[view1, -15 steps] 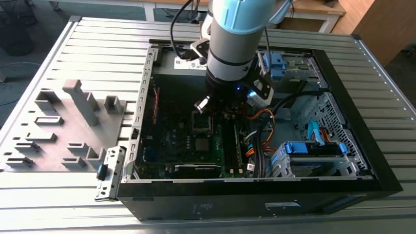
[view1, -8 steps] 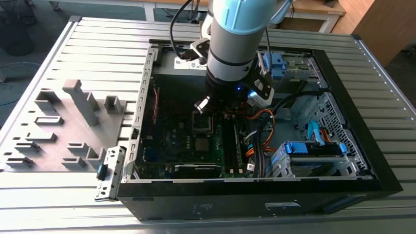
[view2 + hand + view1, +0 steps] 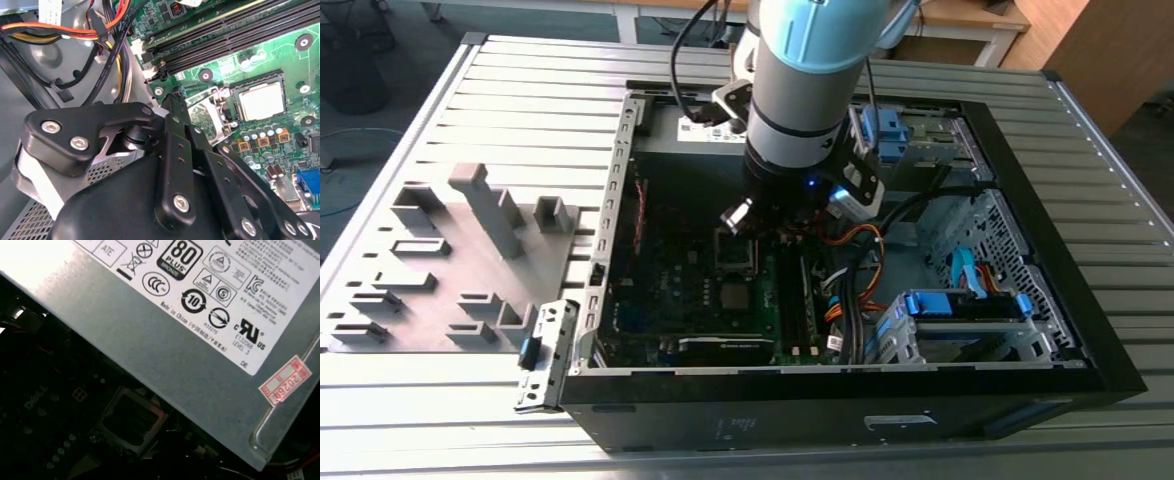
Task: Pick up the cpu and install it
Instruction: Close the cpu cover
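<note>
The cpu (image 3: 260, 100), a pale silvery square, lies flat in the black socket frame on the green motherboard (image 3: 280, 60) in the second wrist view. The socket's metal load plate (image 3: 207, 112) stands tilted up beside it. My gripper (image 3: 774, 222) hangs inside the open computer case (image 3: 1067, 330), just above the socket (image 3: 736, 255) and a little toward the exterior view's right of it. Its black linkage (image 3: 175, 165) fills the near part of the second wrist view, apart from the cpu. In the first wrist view the socket (image 3: 127, 422) is dark.
A grey tray with raised blocks (image 3: 454, 260) lies at the exterior view's left. The power-supply box with a white label (image 3: 200, 315) sits close by. Orange and black cables (image 3: 100, 35) run beside the memory slots (image 3: 225, 40). A blue drive cage (image 3: 961, 305) stands on the right.
</note>
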Motion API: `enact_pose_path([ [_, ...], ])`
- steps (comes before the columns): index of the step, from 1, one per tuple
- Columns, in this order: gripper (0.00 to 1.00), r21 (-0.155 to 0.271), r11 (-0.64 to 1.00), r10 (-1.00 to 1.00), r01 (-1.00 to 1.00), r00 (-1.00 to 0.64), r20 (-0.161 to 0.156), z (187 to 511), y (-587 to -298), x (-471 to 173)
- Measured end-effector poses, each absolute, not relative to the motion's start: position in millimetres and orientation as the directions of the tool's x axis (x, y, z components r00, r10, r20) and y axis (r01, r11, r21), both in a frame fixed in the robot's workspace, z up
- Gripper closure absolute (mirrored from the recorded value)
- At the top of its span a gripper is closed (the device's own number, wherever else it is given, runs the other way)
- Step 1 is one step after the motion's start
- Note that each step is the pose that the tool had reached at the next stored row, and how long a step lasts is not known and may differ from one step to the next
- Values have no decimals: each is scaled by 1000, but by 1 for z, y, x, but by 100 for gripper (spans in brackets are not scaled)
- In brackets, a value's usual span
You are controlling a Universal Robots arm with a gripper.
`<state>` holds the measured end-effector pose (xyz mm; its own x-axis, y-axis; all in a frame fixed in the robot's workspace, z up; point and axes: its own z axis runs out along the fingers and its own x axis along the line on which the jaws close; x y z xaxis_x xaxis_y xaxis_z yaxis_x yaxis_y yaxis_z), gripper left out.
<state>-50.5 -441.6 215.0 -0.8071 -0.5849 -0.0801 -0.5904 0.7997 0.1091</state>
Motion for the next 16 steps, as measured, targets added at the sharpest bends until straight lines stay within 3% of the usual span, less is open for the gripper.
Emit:
enact_pose_path([
  [16,89,109,800,-585,-590,-807,-80,204,-438,-51],
])
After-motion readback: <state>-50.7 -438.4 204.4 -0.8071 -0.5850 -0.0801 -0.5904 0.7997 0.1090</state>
